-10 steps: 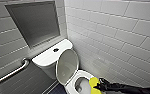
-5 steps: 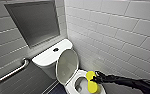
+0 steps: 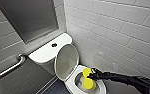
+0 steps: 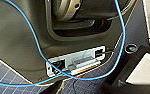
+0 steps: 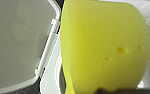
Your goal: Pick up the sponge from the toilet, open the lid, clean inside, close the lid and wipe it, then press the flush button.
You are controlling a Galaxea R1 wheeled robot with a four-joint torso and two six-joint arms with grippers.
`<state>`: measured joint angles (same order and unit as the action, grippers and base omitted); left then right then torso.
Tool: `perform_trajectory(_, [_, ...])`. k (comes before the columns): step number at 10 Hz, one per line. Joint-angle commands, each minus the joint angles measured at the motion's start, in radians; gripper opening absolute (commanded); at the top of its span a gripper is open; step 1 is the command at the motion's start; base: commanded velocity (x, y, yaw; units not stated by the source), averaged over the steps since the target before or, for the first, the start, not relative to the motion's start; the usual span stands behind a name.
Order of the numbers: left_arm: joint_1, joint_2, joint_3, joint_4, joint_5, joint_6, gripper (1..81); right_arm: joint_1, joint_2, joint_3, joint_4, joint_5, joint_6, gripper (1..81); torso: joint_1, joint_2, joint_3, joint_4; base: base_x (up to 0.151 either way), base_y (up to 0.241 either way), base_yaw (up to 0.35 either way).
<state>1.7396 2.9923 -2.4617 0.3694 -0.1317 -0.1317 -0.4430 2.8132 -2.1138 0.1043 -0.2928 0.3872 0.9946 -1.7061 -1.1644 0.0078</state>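
1. The right end effector (image 3: 94, 75) is clamped on the sponge (image 3: 89, 83). It pinches the sponge near the middle, so a yellow lobe bulges out on each side.
2. The sponge hangs above the open bowl of the toilet (image 3: 71, 85), on the side nearest the wall. Whether it touches the ceramic cannot be told.
3. The lid (image 3: 66, 60) stands raised and leans back toward the tank, so the step in hand looks like cleaning inside the bowl.
4. To do this well, the soft sponge should be pressed against the inner wall and swept along its curve. The grip must be firm enough that the sponge does not slip out into the bowl, and the wrist should keep off the seat.
5. The tiled wall (image 3: 116, 32) runs close beside the arm and leaves little room to swing. The lid is just beside the sponge, and a knock could tip it down onto the arm.
6. The flush button (image 3: 54, 45) sits on the tank top behind the lid, apart from the arm. A grab bar (image 3: 8, 68) on the other wall is well apart.
7. In the left wrist view, a blue cable (image 4: 33, 35) loops across the robot's dark body above the tiled floor (image 4: 138, 27).
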Motion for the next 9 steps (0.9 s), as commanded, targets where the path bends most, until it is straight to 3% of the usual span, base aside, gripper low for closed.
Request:
perform_trajectory(1, [0.053,0.008,0.012,-0.003,0.078,0.003,81.1,0.166,0.074,-0.102,0.029,0.018,0.074,1.0,0.000,0.000,0.000,0.000,0.000,0.000,0.000])
perform_trajectory(4, [0.058,0.008,0.012,-0.004,0.078,0.000,81.1,0.177,0.189,-0.283,0.031,0.063,0.149,1.0,0.000,0.000,0.000,0.000,0.000,0.000,0.000])
perform_trajectory(7, [0.065,0.002,0.013,-0.006,0.078,-0.003,81.1,0.161,0.231,-0.314,0.035,0.112,0.219,1.0,0.000,0.000,0.000,0.000,0.000,0.000,0.000])
perform_trajectory(9, [0.076,0.001,0.013,-0.012,0.078,-0.003,81.1,0.125,0.220,-0.326,0.035,0.154,0.222,1.0,0.000,0.000,0.000,0.000,0.000,0.000,0.000])
